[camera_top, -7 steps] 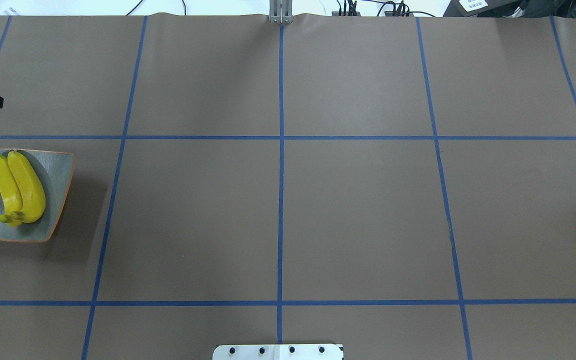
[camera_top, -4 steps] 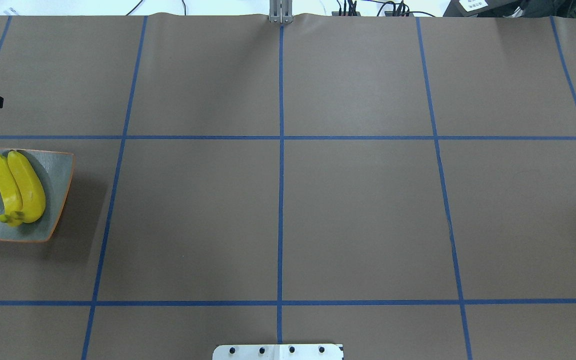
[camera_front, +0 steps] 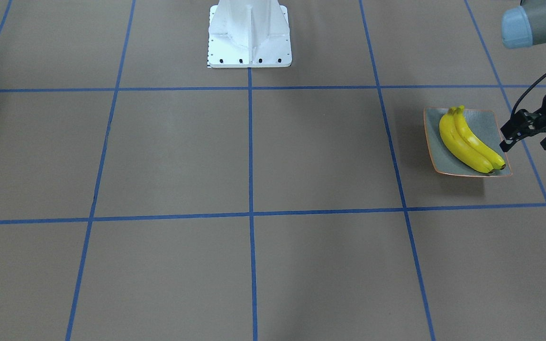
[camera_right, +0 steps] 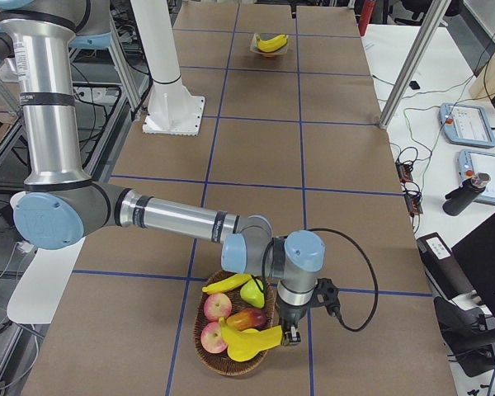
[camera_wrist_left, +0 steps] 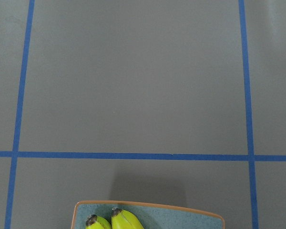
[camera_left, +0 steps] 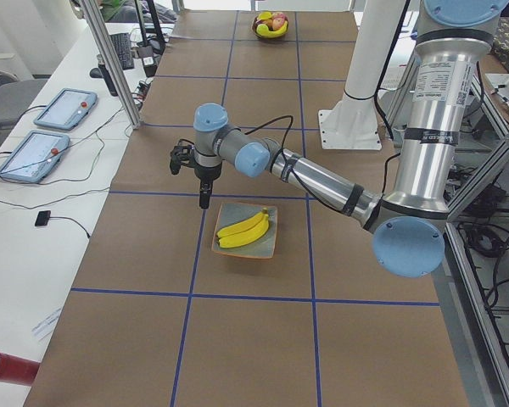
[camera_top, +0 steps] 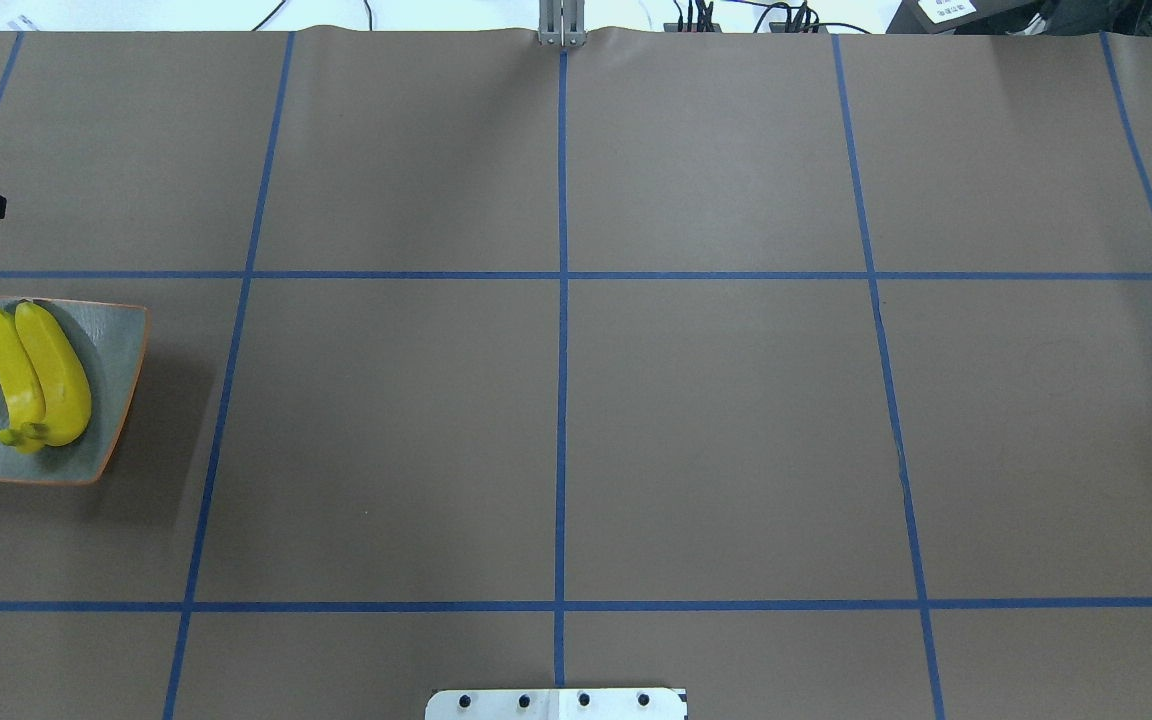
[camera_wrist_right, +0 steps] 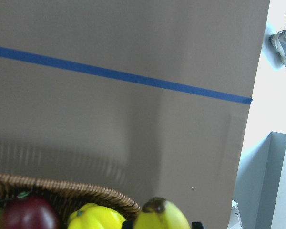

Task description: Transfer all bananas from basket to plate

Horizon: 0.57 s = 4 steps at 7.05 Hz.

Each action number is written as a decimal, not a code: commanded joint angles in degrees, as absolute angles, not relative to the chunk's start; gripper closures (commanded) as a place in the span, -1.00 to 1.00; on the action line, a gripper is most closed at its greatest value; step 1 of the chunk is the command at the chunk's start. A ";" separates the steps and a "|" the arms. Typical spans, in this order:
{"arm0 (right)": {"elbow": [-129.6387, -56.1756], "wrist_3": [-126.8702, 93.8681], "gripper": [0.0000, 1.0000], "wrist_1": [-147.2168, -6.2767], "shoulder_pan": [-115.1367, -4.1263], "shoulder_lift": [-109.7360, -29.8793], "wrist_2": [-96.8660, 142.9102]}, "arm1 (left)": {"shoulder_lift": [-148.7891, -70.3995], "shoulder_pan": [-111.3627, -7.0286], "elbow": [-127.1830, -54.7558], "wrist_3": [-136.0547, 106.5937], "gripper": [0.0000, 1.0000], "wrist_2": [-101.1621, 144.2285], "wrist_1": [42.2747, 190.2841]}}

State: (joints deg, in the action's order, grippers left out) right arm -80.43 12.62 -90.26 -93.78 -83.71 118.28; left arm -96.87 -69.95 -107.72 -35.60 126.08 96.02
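Wicker basket (camera_right: pixel 219 365) held one to go: front banana (camera_right: pixel 252 342) lifted in the right hand (camera_right: pixel 290 337), other banana (camera_right: pixel 224 285) behind. Farther along the worktop (camera_top: pixel 576 430), two bananas (camera_front: pixel 467 142) lay on the plate (camera_front: pixel 488 118). The left hand (camera_front: pixel 525 142) hung beside it, wide, empty. You stood halfway.

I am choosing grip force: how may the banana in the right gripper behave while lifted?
The banana looks glossy, so it may slip. Long and curved, it would probably tilt if gripped near one end. Neighbouring fruit might shift.
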 commanded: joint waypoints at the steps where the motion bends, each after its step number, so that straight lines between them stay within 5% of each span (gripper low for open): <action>1: -82.27 10.74 1.00 -102.78 -94.57 -73.26 125.83 | -96.59 -69.96 -107.67 -35.60 -1.00 126.21 96.06; 4: -86.29 -12.65 1.00 -104.33 -86.09 -65.85 133.41 | -96.76 -69.87 -106.88 -35.68 -1.00 127.18 96.06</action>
State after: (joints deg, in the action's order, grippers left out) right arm -84.09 -2.45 -103.89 -90.83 -68.66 131.19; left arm -96.59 -69.88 -107.20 -35.63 126.93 96.06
